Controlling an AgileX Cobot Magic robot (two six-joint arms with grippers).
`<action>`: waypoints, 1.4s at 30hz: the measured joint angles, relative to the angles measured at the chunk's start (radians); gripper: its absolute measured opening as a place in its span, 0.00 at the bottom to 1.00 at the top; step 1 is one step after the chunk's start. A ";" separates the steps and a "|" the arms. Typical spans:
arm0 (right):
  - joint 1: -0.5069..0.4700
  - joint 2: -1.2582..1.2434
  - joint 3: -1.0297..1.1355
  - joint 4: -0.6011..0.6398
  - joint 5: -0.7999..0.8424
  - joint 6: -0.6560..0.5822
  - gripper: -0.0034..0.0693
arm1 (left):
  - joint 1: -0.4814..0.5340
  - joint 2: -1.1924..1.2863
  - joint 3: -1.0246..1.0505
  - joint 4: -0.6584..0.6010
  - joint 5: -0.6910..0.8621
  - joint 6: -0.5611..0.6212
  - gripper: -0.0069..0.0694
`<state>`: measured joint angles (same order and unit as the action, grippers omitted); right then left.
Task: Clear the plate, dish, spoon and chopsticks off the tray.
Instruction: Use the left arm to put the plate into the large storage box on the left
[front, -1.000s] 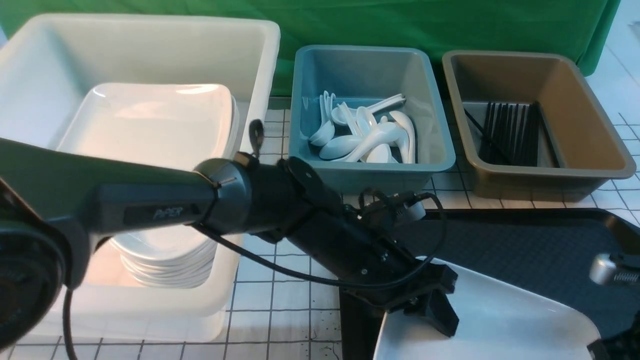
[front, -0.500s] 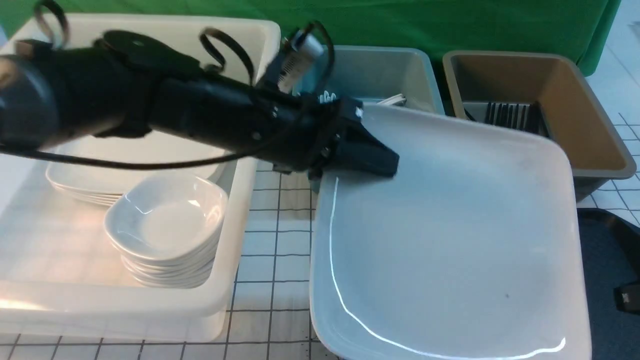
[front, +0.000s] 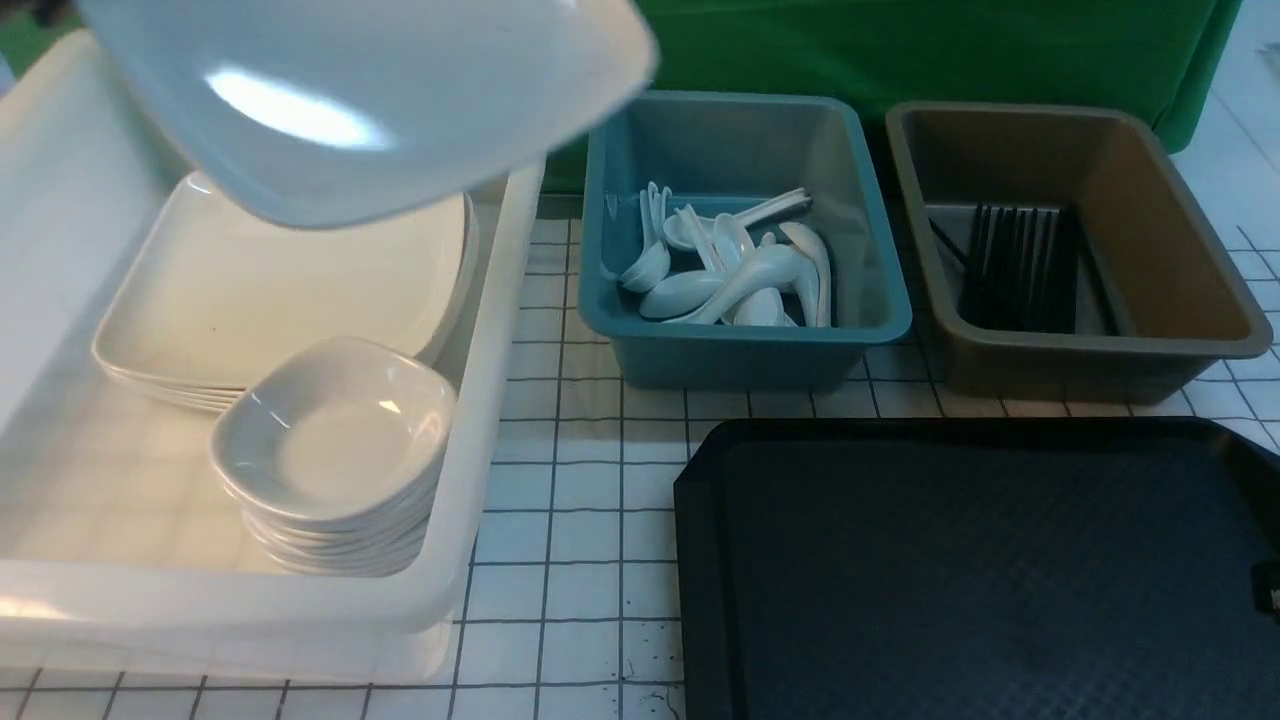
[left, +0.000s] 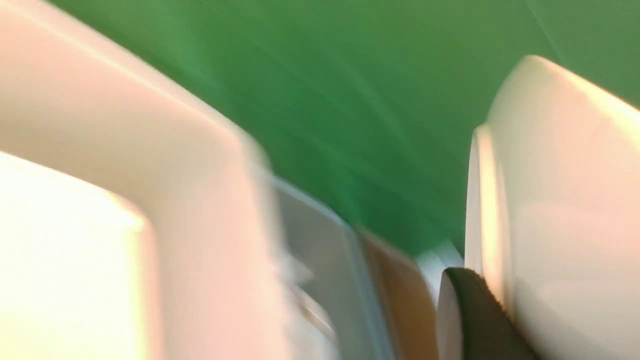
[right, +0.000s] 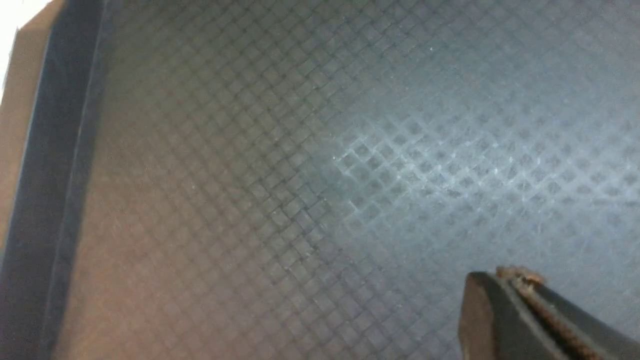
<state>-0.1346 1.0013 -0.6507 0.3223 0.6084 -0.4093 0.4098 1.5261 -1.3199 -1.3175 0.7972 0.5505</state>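
Note:
The large white plate hangs tilted in the air above the white tub, at the front view's top left. In the left wrist view my left gripper is shut on the plate's rim, one dark finger pressed against it. The arm itself is out of the front view. The black tray shows only its bare textured floor. My right gripper is shut on nothing, well above the tray floor.
In the white tub lie a stack of plates and a stack of small dishes. A blue tub holds several white spoons. A brown tub holds black chopsticks. Green cloth hangs behind.
The left gripper has lifted the plate off the tray and swung it up and to the left, over the white tub. The arm has left the front view. The tray is bare.

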 joint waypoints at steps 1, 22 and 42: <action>0.000 0.000 0.000 0.001 0.000 0.009 0.10 | 0.031 0.007 0.001 0.048 -0.054 -0.037 0.18; 0.000 0.000 0.000 0.009 0.003 0.030 0.14 | -0.155 0.142 0.160 0.340 -0.631 -0.215 0.20; 0.000 0.000 0.000 0.009 0.008 0.026 0.15 | -0.184 0.193 0.160 0.740 -0.402 -0.320 0.74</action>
<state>-0.1346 1.0013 -0.6507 0.3309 0.6165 -0.3836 0.2262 1.7188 -1.1602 -0.5778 0.3953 0.2308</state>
